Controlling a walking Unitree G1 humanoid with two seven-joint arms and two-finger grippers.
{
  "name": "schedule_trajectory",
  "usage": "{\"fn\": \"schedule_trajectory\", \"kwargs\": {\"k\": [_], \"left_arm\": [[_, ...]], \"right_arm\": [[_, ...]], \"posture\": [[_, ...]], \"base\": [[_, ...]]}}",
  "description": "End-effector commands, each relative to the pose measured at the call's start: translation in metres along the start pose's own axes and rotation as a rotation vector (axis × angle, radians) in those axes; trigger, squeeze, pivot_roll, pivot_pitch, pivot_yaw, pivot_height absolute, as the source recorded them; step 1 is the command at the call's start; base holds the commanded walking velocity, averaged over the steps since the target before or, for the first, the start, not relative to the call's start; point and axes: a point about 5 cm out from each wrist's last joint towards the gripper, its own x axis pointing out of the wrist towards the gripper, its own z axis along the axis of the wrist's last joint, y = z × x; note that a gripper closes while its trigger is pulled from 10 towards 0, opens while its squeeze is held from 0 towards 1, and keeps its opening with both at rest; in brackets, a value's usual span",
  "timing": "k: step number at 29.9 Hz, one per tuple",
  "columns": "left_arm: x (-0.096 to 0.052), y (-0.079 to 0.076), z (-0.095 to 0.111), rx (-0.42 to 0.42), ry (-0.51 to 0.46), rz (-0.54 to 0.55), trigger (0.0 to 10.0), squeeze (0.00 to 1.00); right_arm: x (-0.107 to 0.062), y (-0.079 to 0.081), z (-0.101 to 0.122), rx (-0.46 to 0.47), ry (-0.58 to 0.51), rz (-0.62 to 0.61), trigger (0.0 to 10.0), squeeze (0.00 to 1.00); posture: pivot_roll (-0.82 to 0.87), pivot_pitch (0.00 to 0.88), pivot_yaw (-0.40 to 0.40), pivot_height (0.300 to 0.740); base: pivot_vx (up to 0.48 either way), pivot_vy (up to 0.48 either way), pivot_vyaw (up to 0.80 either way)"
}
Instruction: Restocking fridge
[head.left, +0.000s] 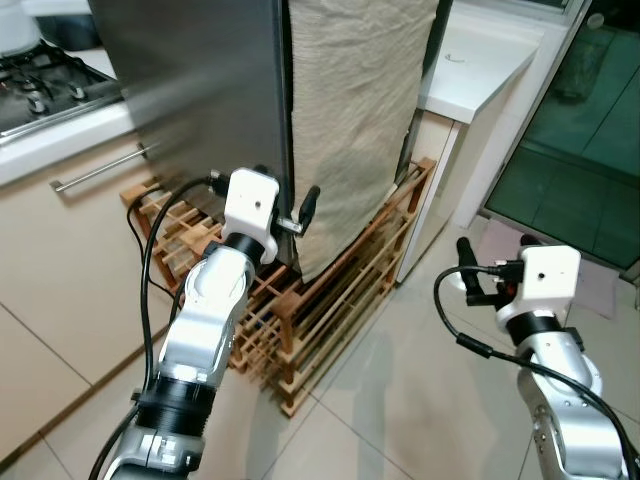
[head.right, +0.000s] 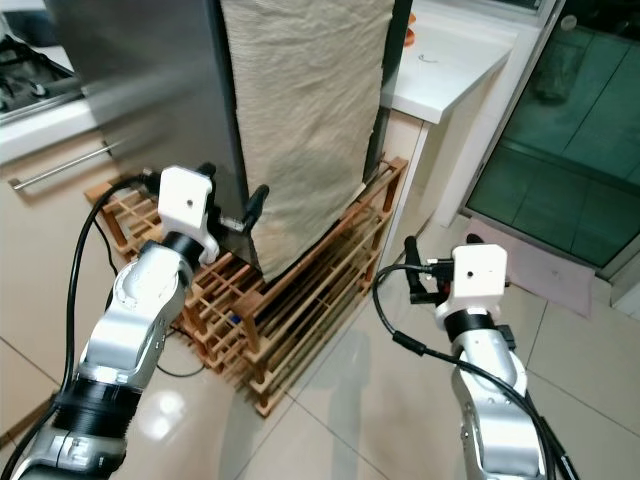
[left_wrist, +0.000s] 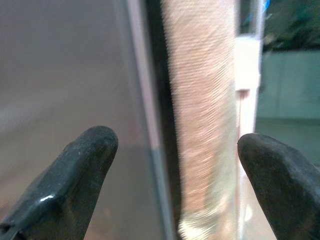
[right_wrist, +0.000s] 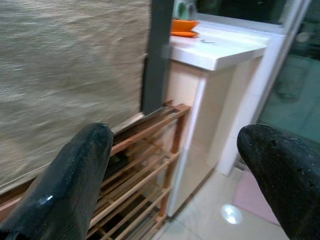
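Both head views look forward and down at the fridge (head.left: 200, 90), sharing its draped cloth (head.left: 355, 120) and the wooden rack (head.left: 340, 290) below. The left wrist view faces the fridge edge very close. The right wrist view faces the rack from farther off.

The fridge (head.left: 200, 90) is brushed steel, smooth with a dull sheen. Beside it hangs a cloth (head.left: 355, 120), coarse beige weave, matt and creased. Below the fridge, the rack (head.left: 340, 290) is bare reddish wood slats. The floor (head.left: 400, 400) by the rack is glossy pale tile, mirroring light. Right of the fridge, the counter (head.left: 480, 60) is smooth white. Both arms are silver metal; the left gripper (head.left: 303, 212) has shiny black fingers (left_wrist: 75, 175).
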Motion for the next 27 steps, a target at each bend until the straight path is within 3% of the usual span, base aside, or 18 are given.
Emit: {"fn": "schedule_trajectory", "kwargs": {"k": [1, 5, 11, 18, 24, 27], "left_arm": [[0.001, 0.008, -0.005, -0.016, 0.032, 0.037, 10.0, 0.0], [0.012, 0.011, -0.004, -0.033, 0.047, 0.067, 10.0, 0.0], [0.019, 0.003, 0.0, -0.068, 0.023, 0.024, 10.0, 0.0], [0.017, -0.015, 0.011, -0.14, -0.038, -0.157, 10.0, 0.0], [0.022, -0.019, 0.003, -0.088, -0.006, -0.165, 10.0, 0.0], [0.032, -0.021, 0.0, -0.076, 0.018, -0.163, 10.0, 0.0]], "right_arm": [[0.002, 0.002, 0.004, 0.004, -0.016, 0.008, 10.0, 0.0], [0.0, -0.001, 0.004, 0.002, -0.009, 0.0, 10.0, 0.0], [-0.006, -0.002, 0.003, -0.002, 0.0, -0.002, 10.0, 0.0], [-0.006, -0.002, 0.0, 0.001, 0.011, -0.008, 10.0, 0.0], [-0.001, -0.001, -0.002, 0.021, 0.012, -0.02, 10.0, 0.0], [0.006, 0.001, 0.001, 0.029, -0.001, -0.017, 10.0, 0.0]], "posture": [[-0.04, 0.0, -0.031, 0.736], [-0.06, 0.0, -0.027, 0.736], [-0.07, 0.0, -0.023, 0.736], [-0.07, 0.0, -0.015, 0.736], [-0.06, 0.0, -0.014, 0.736], [-0.05, 0.0, -0.014, 0.736]], "base": [[0.0, 0.0, 0.0], [0.0, 0.0, 0.0], [0.0, 0.0, 0.0], [0.0, 0.0, 0.0], [0.0, 0.0, 0.0], [0.0, 0.0, 0.0]]}}
